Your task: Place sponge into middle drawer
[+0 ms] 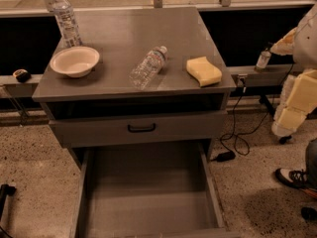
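Observation:
The sponge point(203, 70), a pale yellow foam block with wavy sides, lies on the right side of the grey cabinet top point(124, 33), near its front edge. The middle drawer point(148, 192) is pulled out below, showing a bare grey floor with low side walls. My gripper point(295, 105), with yellowish padding, hangs at the far right edge of the view. It is beside the cabinet, higher than the top and well to the right of the sponge, and holds nothing that I can see.
On the top stand a white bowl point(75, 61) at the left, an upright water bottle point(66, 19) behind it, and a water bottle point(147, 66) lying in the middle. A drawer front with black handle point(141, 128) sits above the open drawer. Cables point(237, 138) and a person's shoe point(292, 177) are on the floor at the right.

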Available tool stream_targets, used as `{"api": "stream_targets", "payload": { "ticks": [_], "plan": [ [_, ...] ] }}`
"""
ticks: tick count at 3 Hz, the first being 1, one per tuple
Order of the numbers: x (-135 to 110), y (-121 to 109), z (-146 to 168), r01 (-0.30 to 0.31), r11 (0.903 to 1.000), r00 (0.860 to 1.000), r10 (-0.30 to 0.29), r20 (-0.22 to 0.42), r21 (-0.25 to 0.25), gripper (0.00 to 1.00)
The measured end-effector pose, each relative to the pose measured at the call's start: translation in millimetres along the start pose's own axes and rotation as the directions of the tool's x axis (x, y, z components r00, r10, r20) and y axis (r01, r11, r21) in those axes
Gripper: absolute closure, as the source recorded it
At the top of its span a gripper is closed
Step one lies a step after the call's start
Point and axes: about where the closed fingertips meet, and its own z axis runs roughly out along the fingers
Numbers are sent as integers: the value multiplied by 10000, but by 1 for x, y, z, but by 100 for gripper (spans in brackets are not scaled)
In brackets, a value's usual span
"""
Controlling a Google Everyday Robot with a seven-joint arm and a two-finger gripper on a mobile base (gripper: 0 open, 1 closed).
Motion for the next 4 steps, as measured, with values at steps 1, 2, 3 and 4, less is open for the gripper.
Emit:
{"api": "stream_targets", "payload": {
  "ticks": [1,2,3,4],
  "plan": [
    [0,0,0,-3,10000,10000,3,8,-1,0],
    [-24,-18,16,-235,9996,9974,243,681,-131,0],
    [-68,-56,46,-464,9980,9864,526,1557,-430,0],
    [-106,-94,92,-1078,9915,9767,1193,1783,-725,0]
  ]
}}
